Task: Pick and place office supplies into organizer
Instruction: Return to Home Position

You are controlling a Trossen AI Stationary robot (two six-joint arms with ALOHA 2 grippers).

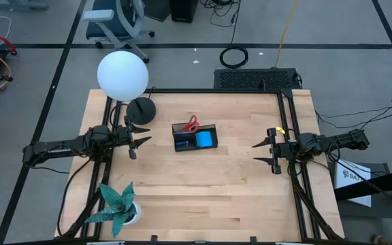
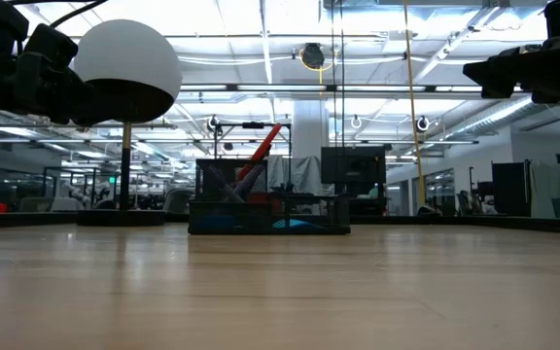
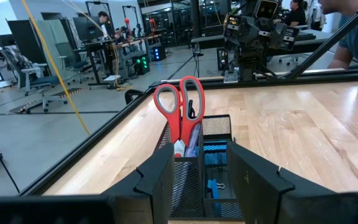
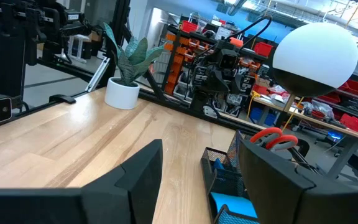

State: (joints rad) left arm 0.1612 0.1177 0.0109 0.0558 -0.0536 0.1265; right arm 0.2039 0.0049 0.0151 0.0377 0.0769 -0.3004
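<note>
High view: the organizer (image 1: 194,138) stands near the centre of the table (image 1: 216,190), just beside the lamp base (image 1: 141,109). The left gripper (image 1: 145,134) hovers near its left end and the right gripper (image 1: 256,152) hangs well apart on the other side. Both have their fingers spread and hold nothing.

Contents, counted:
- Scissors (image 1: 192,123): one pair, upright in the taller section, red loops on top.
- Blue pad (image 1: 203,139): one, flat in the low compartment.
- Small blue binder clip: one, in the low section, seen in the left wrist view.
- Pens: thin dark shafts beside the scissors; their number cannot be told.

No supply shows outside the organizer.

Handling, as a judgement: the scissors are probably light and stiff, with smooth plastic loops. Grip at the neck just below the loops. The pad is likely light, and its sheets may fan, so pinch it across opposite edges. The mesh organizer looks light and may slide if nudged.
</note>
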